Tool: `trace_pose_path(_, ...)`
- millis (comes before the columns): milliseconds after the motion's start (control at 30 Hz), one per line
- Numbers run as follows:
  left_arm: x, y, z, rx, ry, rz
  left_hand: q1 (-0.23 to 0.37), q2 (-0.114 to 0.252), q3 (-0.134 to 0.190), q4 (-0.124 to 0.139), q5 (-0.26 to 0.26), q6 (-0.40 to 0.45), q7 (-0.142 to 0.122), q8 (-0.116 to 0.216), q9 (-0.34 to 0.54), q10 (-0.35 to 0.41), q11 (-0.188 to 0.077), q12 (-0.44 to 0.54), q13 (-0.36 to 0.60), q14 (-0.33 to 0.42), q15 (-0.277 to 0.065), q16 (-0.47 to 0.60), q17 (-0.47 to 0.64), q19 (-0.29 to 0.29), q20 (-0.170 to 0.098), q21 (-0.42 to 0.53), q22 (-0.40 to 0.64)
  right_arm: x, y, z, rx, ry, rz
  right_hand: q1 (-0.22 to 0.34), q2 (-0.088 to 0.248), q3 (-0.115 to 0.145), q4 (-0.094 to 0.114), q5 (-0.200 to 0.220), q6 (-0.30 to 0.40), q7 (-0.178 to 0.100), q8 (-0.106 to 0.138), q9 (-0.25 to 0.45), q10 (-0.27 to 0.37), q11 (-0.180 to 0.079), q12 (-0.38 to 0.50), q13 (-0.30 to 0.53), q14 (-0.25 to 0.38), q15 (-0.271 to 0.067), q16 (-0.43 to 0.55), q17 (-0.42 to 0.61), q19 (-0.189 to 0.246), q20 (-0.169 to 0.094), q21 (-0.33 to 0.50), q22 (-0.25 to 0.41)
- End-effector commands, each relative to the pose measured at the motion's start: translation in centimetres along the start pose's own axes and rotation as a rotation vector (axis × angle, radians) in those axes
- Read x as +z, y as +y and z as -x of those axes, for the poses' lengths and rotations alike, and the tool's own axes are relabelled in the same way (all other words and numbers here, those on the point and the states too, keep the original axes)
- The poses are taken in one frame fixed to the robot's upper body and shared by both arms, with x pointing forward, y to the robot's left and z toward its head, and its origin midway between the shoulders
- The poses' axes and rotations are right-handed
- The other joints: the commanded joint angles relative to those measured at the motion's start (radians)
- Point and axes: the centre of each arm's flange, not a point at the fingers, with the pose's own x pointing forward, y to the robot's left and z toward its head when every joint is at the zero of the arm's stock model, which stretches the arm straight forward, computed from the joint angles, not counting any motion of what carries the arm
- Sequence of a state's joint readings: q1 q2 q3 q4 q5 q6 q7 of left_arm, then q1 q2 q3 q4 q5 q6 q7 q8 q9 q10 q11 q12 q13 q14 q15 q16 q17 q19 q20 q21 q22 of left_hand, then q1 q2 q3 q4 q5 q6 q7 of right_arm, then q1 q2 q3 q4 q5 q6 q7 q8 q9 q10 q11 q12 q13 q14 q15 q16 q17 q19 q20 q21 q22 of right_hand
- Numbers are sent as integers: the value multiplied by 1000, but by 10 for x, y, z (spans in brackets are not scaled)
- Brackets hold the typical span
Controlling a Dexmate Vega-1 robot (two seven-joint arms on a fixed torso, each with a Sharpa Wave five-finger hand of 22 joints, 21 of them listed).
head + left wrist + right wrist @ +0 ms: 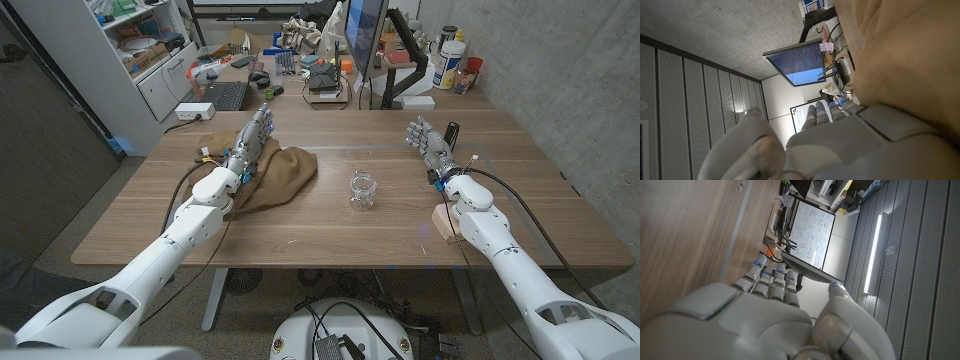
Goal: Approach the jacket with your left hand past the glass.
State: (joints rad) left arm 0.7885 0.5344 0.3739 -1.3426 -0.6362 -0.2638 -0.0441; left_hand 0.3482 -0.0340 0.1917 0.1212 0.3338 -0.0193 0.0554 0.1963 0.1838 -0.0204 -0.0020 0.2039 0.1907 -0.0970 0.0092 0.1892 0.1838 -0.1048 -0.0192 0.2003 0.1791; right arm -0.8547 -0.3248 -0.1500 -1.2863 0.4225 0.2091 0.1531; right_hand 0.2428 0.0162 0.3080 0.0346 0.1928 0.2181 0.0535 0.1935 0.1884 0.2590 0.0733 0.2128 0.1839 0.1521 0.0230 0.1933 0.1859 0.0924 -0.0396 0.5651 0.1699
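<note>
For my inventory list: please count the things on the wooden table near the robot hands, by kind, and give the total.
Brown jacket: 1
Clear glass jar: 1
Small wooden block: 1
Small black object: 1
Total: 4

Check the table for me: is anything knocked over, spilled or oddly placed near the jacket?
Nothing stands out. The glass stands upright mid-table with no spill around it. The brown jacket lies crumpled, and the left hand is at its far edge, holding nothing. The right hand is open, clear of both.
</note>
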Motion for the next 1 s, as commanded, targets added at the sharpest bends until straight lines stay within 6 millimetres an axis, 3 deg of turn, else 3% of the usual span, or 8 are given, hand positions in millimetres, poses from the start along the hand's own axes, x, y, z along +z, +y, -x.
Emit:
trace_pose_path(33,13,-5,-9,-30,-19,-21,12,6,-1,-4,8,10,2,7,3,1,-2,6,3,4,1,5,3,-8,1,1,4,2,-1,2,-10,-17,3,-3,-2,-2,-2,4,13,-1,6,1,10,-2,8,4,11,1,7,3,10,4,-6,3)
trace_pose_path(1000,56,-17,6,-62,-141,-62,15,11,-6,-5,11,22,0,8,3,15,3,10,2,14,4,6,3,-14,8,0,4,2,-5,3,-3,-17,0,-4,-1,-4,-5,5,17,-3,5,1,14,-2,9,4,15,1,6,2,17,5,-20,3)
